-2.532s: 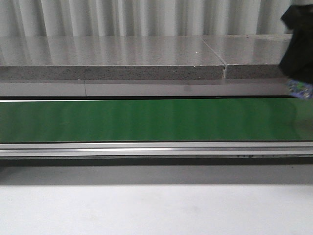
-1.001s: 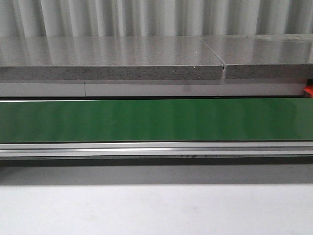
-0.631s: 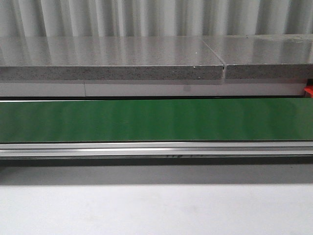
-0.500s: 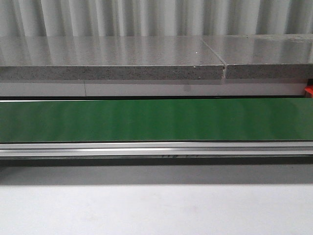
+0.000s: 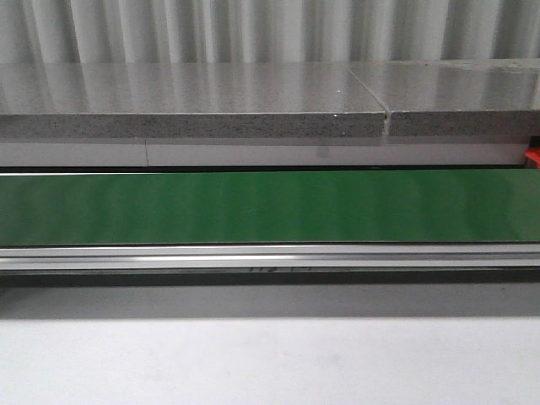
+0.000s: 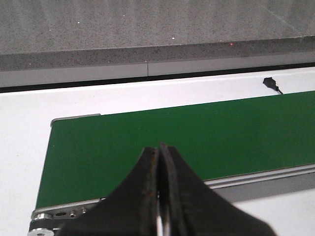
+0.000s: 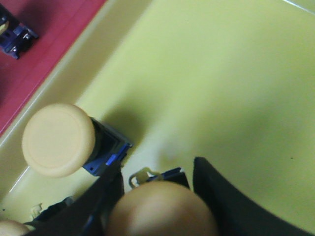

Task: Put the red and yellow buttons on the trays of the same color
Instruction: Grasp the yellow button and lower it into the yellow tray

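Note:
In the right wrist view my right gripper (image 7: 160, 194) is low over the yellow tray (image 7: 221, 88). It is shut on a yellow button (image 7: 162, 211), whose round cap fills the space between the fingers. A second yellow button (image 7: 58, 140) with a blue base lies on the tray beside it. The red tray (image 7: 54, 29) adjoins the yellow one, with a dark blue button part (image 7: 17, 32) on it. My left gripper (image 6: 159, 150) is shut and empty above the left end of the green belt (image 6: 197, 132). Neither gripper shows in the front view.
The green conveyor belt (image 5: 270, 207) crosses the front view with a metal rail (image 5: 270, 256) in front and a grey stone ledge (image 5: 194, 101) behind. A red edge (image 5: 532, 158) shows at the far right. A small black connector (image 6: 269, 82) lies beyond the belt.
The right arm, at the front view's upper right edge 2.5 s ago, has left that view, uncovering the red edge. The belt has stayed bare.

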Controlling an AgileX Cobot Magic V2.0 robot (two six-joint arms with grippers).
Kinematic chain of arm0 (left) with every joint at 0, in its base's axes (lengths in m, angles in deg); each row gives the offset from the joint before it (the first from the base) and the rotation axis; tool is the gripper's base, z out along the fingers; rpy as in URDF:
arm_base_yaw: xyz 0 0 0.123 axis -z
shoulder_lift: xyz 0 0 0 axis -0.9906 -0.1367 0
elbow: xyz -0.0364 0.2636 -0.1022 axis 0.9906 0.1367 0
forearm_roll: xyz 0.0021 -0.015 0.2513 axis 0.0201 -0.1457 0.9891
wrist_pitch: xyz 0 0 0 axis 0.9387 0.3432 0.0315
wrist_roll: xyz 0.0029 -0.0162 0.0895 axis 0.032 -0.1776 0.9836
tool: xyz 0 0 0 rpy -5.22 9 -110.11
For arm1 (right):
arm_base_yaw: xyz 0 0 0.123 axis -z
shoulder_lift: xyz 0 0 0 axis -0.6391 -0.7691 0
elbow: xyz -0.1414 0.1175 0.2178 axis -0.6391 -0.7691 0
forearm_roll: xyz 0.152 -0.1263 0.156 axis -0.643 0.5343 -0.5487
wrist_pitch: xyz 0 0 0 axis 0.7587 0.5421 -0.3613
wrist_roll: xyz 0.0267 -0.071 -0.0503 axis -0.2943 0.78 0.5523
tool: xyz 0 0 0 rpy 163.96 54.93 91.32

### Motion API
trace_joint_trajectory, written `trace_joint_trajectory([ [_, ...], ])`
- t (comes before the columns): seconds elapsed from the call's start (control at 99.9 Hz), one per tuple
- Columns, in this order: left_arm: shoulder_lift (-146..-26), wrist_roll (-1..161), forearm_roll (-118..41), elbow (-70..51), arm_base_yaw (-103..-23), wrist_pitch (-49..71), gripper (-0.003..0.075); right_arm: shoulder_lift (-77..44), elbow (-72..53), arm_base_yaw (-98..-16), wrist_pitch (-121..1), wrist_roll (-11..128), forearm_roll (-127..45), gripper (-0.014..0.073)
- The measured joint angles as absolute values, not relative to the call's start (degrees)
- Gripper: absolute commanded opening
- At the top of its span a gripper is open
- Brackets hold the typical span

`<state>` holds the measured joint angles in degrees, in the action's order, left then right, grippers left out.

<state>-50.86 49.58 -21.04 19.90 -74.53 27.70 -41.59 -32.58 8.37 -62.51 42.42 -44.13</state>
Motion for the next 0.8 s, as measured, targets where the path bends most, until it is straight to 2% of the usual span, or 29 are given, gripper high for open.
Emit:
trace_joint_trajectory([
  [0.26, -50.9, 49.6, -21.0, 19.9, -74.5, 27.7, -0.0021, -43.8, -32.6, 8.4, -62.5, 42.4, -44.1, 0.0068],
  [0.4, -50.9, 49.6, -21.0, 19.9, -74.5, 27.7, -0.0021, -44.0, -32.6, 8.4, -62.5, 42.4, -44.1, 0.0101],
  [0.52, -50.9, 49.6, -21.0, 19.9, -74.5, 27.7, -0.0021, -44.0, -32.6, 8.4, -62.5, 42.4, -44.1, 0.0196],
  [0.701, -50.9, 49.6, -21.0, 19.9, -74.5, 27.7, -0.0021, -44.0, -32.6, 8.4, -62.5, 42.4, -44.1, 0.04],
  [0.801, -50.9, 49.6, -21.0, 19.9, -74.5, 27.7, -0.0021, -44.0, -32.6, 8.4, -62.5, 42.4, -44.1, 0.0467],
])
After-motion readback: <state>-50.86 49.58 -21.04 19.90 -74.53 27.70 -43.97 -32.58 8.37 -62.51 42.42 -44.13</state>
